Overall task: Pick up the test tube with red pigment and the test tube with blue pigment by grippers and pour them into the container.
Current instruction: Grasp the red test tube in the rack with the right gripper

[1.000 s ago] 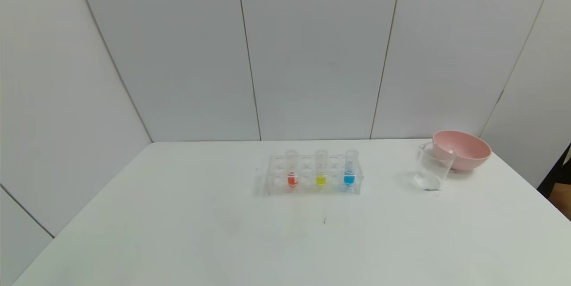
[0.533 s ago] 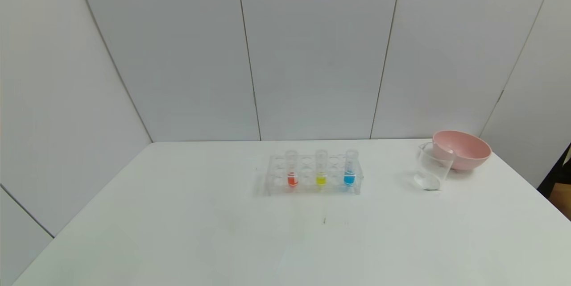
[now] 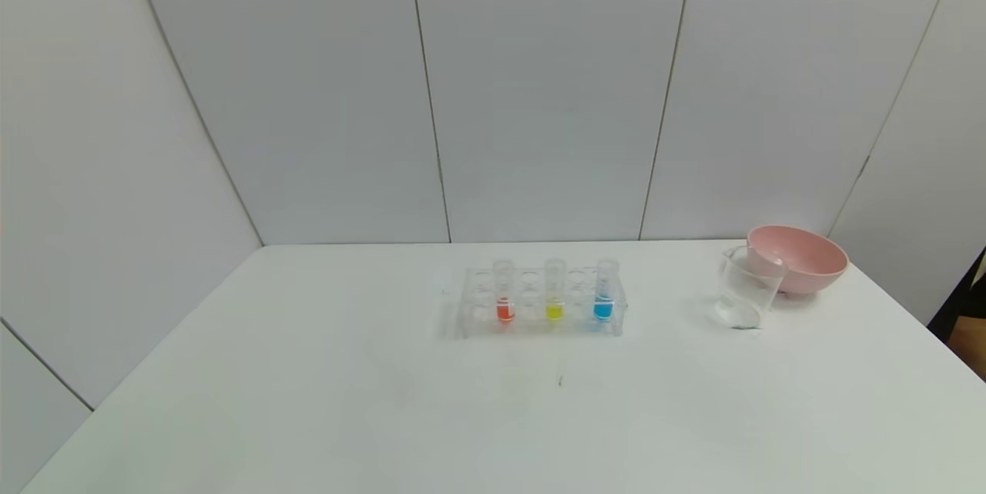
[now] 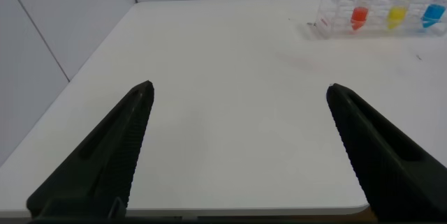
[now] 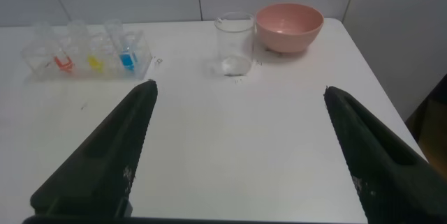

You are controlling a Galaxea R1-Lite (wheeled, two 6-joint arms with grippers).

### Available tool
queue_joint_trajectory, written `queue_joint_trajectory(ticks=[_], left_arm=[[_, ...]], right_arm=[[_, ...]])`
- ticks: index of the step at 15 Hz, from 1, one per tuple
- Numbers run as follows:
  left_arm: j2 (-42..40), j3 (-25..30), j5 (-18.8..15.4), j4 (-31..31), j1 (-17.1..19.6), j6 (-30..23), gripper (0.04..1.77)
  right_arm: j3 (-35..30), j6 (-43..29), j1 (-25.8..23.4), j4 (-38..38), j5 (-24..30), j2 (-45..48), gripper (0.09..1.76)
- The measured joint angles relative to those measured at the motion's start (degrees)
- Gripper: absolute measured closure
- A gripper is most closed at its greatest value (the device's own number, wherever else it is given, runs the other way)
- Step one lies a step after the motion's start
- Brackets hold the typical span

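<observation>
The left gripper [image 4: 237, 91] hangs over the near left part of the white table [image 3: 308, 417], out of the head view; its two black fingers [image 4: 112, 147] are spread wide with nothing between them. From its wrist camera the clear tube rack [image 4: 377, 15] shows far off across bare table, well apart from the fingertips.

In the head view the rack [image 3: 539, 305] sits near the middle of the table, closer to the back wall than to the near edge. Three tubes stand upright in it. At the left end of the row is the test tube with red pigment [image 3: 504, 300], orange-red liquid at its bottom. Next comes a tube with yellow liquid [image 3: 555, 299], then the test tube with blue pigment [image 3: 605, 297] toward the rack's right end. The holes between them look empty, though the clear plastic makes that hard to judge.

Further right, apart from the rack, stands the container [image 3: 746, 290], a clear beaker with a spout. Just behind it on its right is a pink bowl [image 3: 801, 257]; whether the two touch I cannot tell.

The right gripper [image 5: 237, 91] is held back over the near right side of the table, also outside the head view, its fingers [image 5: 112, 154] parted wide and holding nothing. In its wrist view the beaker [image 5: 234, 42] and bowl [image 5: 290, 25] lie ahead, and the blue tube [image 5: 126, 49] and red tube [image 5: 63, 55] stand farther off toward the robot's left, all well clear of the fingertips.
</observation>
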State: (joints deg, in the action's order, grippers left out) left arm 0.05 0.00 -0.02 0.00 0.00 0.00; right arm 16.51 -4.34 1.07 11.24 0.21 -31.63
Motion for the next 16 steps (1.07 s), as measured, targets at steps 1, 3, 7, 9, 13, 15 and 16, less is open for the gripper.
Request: queue_joint_trajectory(ticks=[1,3,7,9,13,15,16], left_arm=[[0.0,0.0,0.0,0.0,0.0,0.0,0.05],[0.0,0.0,0.0,0.0,0.0,0.0,0.05],[0.0,0.0,0.0,0.0,0.0,0.0,0.05],[0.0,0.0,0.0,0.0,0.0,0.0,0.05],[0.0,0.0,0.0,0.0,0.0,0.0,0.05],[0.0,0.0,0.0,0.0,0.0,0.0,0.05],[0.0,0.0,0.0,0.0,0.0,0.0,0.05]], right_arm=[[0.7,-0.1,0.0,5.0,0.0,-6.2,0.14],[0.9,-0.5,1.2,15.1,-0.5,-18.1,0.14],[-0.7,-2.5,17.4,28.4,-11.6,-35.0,0.14],[-0.3,-4.5,28.6,31.9,-20.5,-41.2,0.14],[6.0,-9.4,47.2,34.0,-32.5,-53.3,0.14],[10.1,-12.0,52.9,34.1,-34.8,-58.8,0.14],[12.5,-12.6,54.7,34.3,-35.3,-61.6,0.14]])
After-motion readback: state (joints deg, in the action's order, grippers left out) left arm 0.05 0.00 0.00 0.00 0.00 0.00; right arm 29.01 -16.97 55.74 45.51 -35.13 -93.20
